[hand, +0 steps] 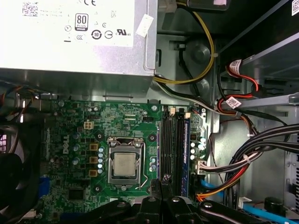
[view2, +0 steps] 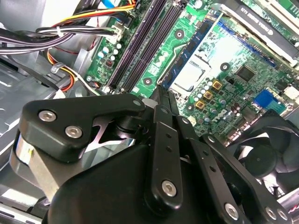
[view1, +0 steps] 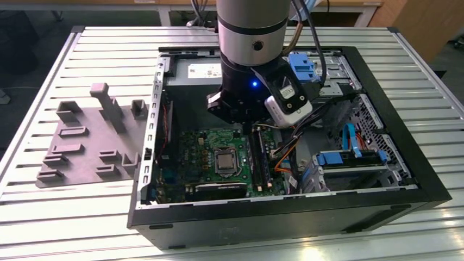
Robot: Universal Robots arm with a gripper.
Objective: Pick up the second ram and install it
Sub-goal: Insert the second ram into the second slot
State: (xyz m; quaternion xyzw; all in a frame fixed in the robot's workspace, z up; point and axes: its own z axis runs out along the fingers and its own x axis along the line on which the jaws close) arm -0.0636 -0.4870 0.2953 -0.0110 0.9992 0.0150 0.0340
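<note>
Inside the open computer case [view1: 290, 217], above the green motherboard [hand: 93, 140], we see the gripper [view2: 160, 91] with its jaws drawn together and nothing visibly clamped between them. Its tips sit at the memory slots [hand: 180, 149]. A long dark strip lies in one of these, and we take it for the second ram [hand: 166, 144]. We judge that seating is in hand, which calls for straight, even pressure down the slot.

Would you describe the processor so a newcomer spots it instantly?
Inside the open black computer case, find the green board on its floor. The processor is the silver square near the middle, beside the long black slots; its neighbours are dark or green.
</note>
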